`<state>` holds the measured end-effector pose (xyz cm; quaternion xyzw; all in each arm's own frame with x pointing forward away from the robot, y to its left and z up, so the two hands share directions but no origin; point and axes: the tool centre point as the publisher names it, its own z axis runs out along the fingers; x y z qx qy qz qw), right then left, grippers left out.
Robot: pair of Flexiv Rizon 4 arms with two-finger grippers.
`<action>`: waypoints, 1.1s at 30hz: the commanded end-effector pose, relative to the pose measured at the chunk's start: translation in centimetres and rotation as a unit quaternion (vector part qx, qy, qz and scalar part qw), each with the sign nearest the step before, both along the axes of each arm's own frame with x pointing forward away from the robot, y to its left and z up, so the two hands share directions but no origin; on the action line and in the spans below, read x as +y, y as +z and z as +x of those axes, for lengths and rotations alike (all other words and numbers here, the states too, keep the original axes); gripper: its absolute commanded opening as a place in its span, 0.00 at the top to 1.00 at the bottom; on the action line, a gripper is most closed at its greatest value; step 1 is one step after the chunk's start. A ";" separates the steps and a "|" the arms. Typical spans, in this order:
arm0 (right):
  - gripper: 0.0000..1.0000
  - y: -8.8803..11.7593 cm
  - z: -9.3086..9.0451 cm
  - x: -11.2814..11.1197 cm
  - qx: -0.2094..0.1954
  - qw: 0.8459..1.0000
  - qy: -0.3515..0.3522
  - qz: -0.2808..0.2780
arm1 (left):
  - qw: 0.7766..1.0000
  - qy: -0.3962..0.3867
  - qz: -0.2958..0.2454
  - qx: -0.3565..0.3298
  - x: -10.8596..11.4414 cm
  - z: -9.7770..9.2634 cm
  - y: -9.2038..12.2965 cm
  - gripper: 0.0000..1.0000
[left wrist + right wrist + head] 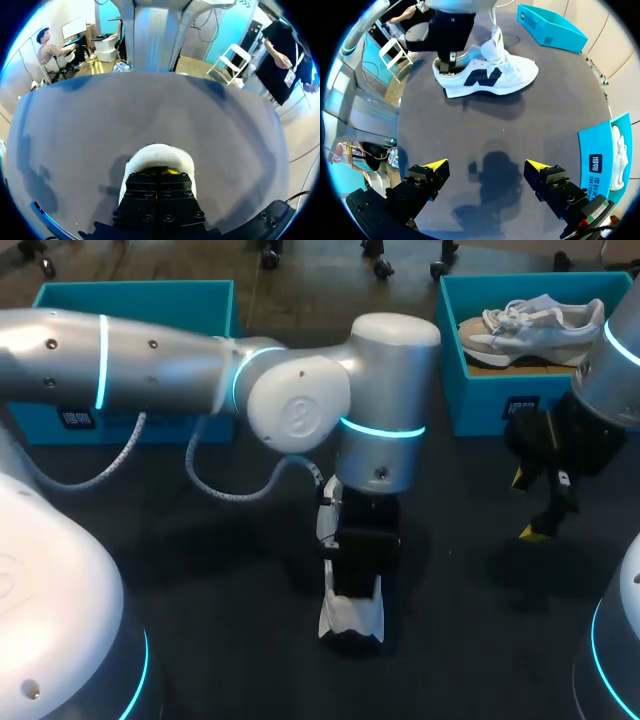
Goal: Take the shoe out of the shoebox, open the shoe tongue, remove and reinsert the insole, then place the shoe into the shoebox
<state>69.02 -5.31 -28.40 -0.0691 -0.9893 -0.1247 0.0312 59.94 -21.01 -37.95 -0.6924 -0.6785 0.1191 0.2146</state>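
Shoe [490,75] out of box, upright on table [200,590]. Our L gripper [165,171] down inside shoe's heel opening, so insole step in hand, we reckon. Whether it has insole: can't tell, hidden in shoe. Our R gripper [486,170] well apart from shoe, side-on, spread wide, holding nothing. Shoebox [130,295] beyond shoe, well apart. Next, prob: R stays still, L presses lower into shoe, then opens.

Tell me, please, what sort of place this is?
Probably a robotics lab bench: the left arm and right arm are over a dark table holding a white shoe and a teal shoebox.
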 end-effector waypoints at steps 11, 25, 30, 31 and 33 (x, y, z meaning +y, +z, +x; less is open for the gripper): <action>0.00 -0.1 0.0 0.0 0.000 1.000 0.000 0.000 | 0.998 -0.036 -0.010 -0.048 0.0 -0.4 -3.0 1.00; 0.00 -0.1 0.0 0.0 0.000 1.000 0.000 0.000 | 0.988 0.004 -0.027 -0.150 -0.7 2.8 -2.7 1.00; 0.00 -0.1 0.0 0.0 0.000 1.000 0.000 0.000 | 0.988 0.007 -0.029 -0.153 -1.1 3.7 -2.4 1.00; 0.00 -0.1 0.0 0.0 0.000 1.000 0.000 0.000 | 0.988 0.007 -0.030 -0.153 -1.2 3.8 -2.4 1.00; 0.00 -0.1 0.0 0.0 0.000 1.000 0.000 0.000 | 0.989 0.004 -0.040 -0.146 -1.2 3.6 -2.1 1.00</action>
